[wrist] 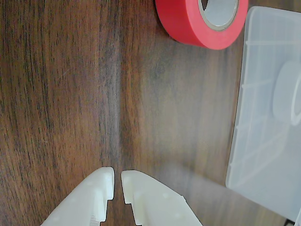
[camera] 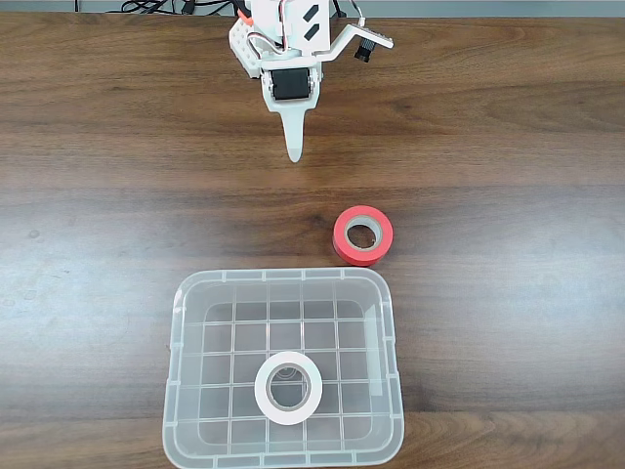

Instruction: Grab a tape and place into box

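Item 1: white roll of tape (camera: 289, 388), lying flat on the grid bottom inside the clear plastic box (camera: 182, 391), a little toward the near edge of the fixed view; through the box wall in the wrist view it shows as a pale blurred ring (wrist: 287, 92).

Item 2: clear plastic box, rectangular with rounded corners, resting on the wooden table (camera: 98, 195) at the bottom centre of the fixed view.

Item 3: red roll of tape (camera: 363, 235), flat on the table just beyond the box's far right corner, apart from it; in the wrist view (wrist: 197, 23) it sits near the box edge (wrist: 263, 141).

Item 4: white gripper (camera: 294, 151), at the far side of the table, well apart from both rolls, holding nothing. In the wrist view (wrist: 117, 181) its 2 fingertips are nearly together, a narrow slit between them, above bare wood.
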